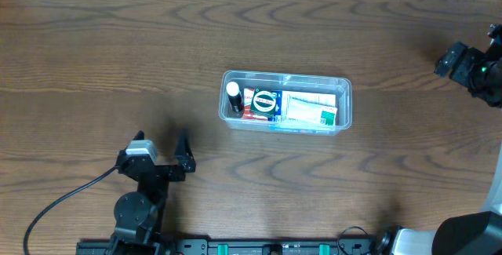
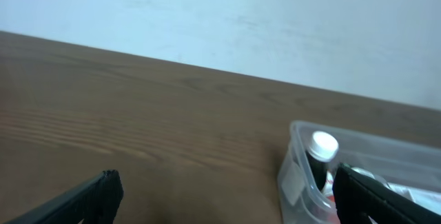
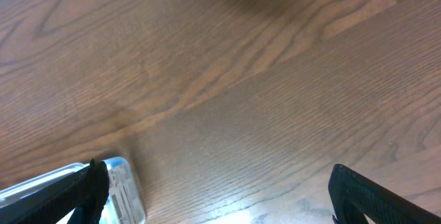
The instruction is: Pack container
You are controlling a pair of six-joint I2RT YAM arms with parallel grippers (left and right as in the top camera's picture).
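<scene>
The clear plastic container (image 1: 346,104) stands in the middle of the table. It holds a small black bottle with a white cap (image 1: 233,96), a blue-green packet (image 1: 267,103) and a white and green packet (image 1: 310,108). My left gripper (image 1: 162,145) is open and empty, raised at the container's front left, apart from it. In the left wrist view the container (image 2: 294,171) and the bottle (image 2: 322,147) show by the right finger of the open jaws (image 2: 227,196). My right gripper (image 1: 455,60) is at the far right, open and empty (image 3: 220,189). A container corner (image 3: 128,188) shows beside its left finger.
A black cable (image 1: 63,200) runs from the left gripper along the front left of the wooden table. A pale wall rises behind the table's far edge (image 2: 207,69).
</scene>
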